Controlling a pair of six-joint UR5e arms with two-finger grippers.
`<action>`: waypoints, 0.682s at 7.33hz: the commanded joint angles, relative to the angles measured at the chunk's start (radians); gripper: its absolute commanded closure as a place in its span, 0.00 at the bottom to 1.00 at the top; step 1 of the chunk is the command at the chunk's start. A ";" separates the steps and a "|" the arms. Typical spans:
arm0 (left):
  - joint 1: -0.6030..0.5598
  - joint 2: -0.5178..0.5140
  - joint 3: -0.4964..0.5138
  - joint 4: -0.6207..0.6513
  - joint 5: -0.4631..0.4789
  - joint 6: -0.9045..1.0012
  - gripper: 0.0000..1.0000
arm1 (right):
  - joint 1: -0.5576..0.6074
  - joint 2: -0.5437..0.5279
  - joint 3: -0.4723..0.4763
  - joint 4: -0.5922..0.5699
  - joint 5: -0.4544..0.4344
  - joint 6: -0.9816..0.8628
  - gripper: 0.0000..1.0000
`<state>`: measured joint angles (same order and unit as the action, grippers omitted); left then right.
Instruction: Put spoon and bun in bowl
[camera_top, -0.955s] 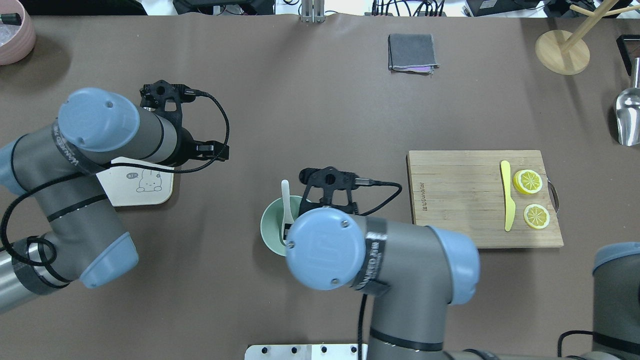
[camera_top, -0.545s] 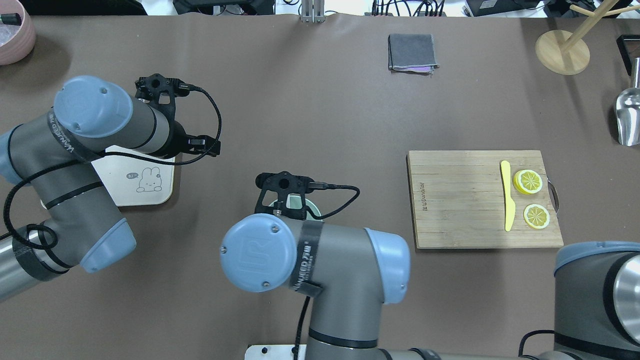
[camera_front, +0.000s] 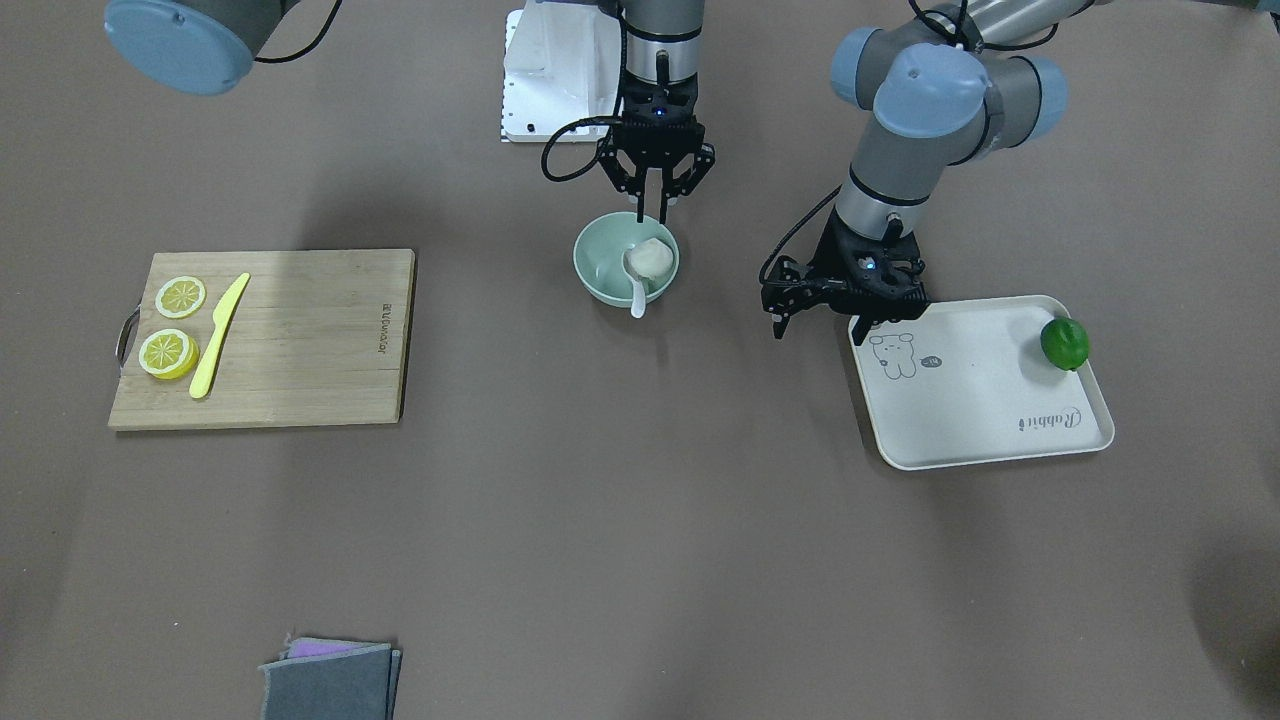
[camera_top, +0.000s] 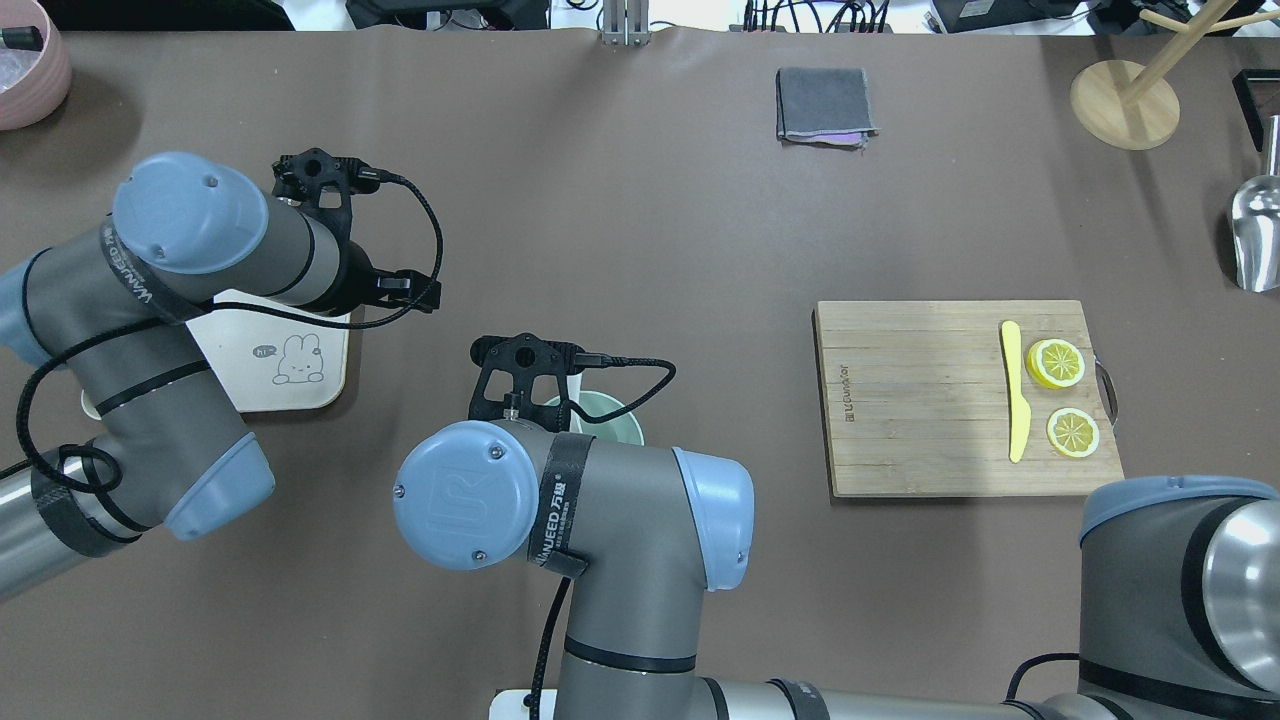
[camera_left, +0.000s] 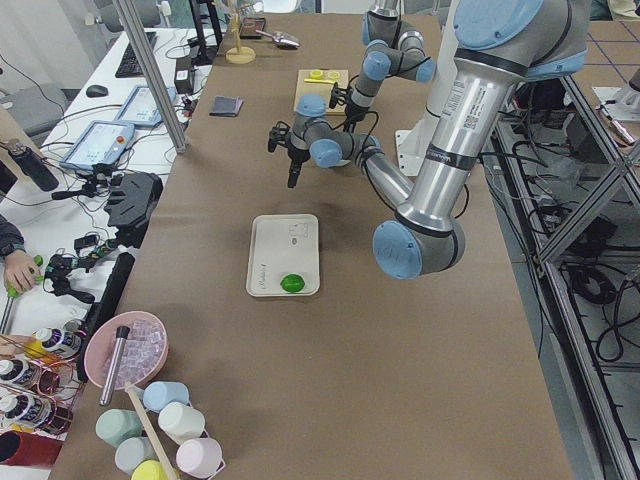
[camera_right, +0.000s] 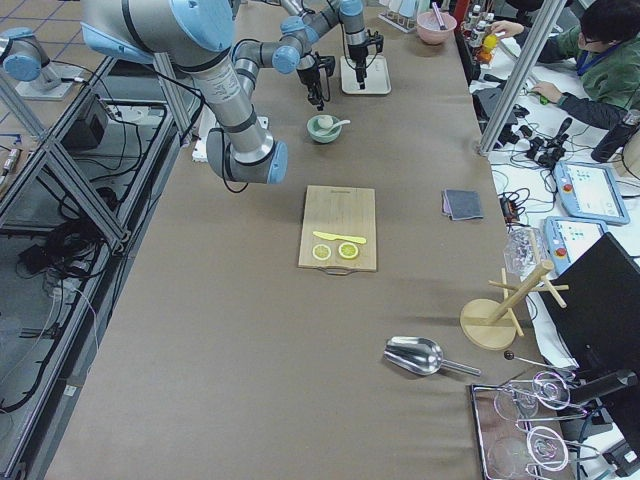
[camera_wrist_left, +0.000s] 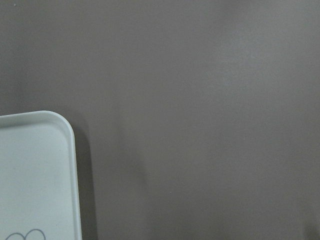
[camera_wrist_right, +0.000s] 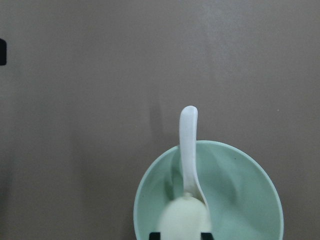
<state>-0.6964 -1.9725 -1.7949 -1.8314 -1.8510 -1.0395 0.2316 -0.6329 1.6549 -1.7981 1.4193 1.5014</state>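
Board (camera_front: 300, 330) first, far left from where I'm standing across from the robot. Knife (camera_front: 218, 335) and two lemon slices (camera_front: 181, 297) are lying on it, well apart from the action.

Mid-table, the bowl (camera_front: 595, 285) is holding both things already. The bun (camera_front: 652, 258) is sitting inside, and the spoon (camera_front: 637, 295) is lying with its scoop against or under the bun, handle poking out over the rim toward me. Right gripper (camera_front: 652, 212) is hanging just above the bun, fingers (camera_wrist_right: 155, 235) only slightly apart and gripping nothing, so the job is looking basically done to me.

Further right, the left gripper (camera_front: 850, 300) is hovering by the corner of the tray (camera_front: 990, 420). I'm not seeing anything in it, and it's wide open. A lime (camera_front: 1064, 343) is sitting at the tray's far end.

What I'm worrying about: those fingers are hanging pretty close above the bun. If that arm dips and pulls away sideways instead of straight up, it could end up dragging the bun out. It could also clip the spoon handle, which is resting on the rim and looking easy to flip.
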 joint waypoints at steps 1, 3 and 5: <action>0.000 0.001 -0.001 0.001 -0.001 0.001 0.02 | 0.015 -0.001 0.020 -0.003 0.024 -0.007 0.00; -0.096 0.016 0.002 0.047 -0.142 0.118 0.02 | 0.108 -0.014 0.074 -0.047 0.145 -0.071 0.00; -0.265 0.082 -0.026 0.203 -0.224 0.400 0.02 | 0.277 -0.141 0.132 -0.041 0.251 -0.278 0.00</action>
<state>-0.8684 -1.9293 -1.8026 -1.7143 -2.0299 -0.8006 0.4026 -0.6946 1.7461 -1.8405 1.6081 1.3548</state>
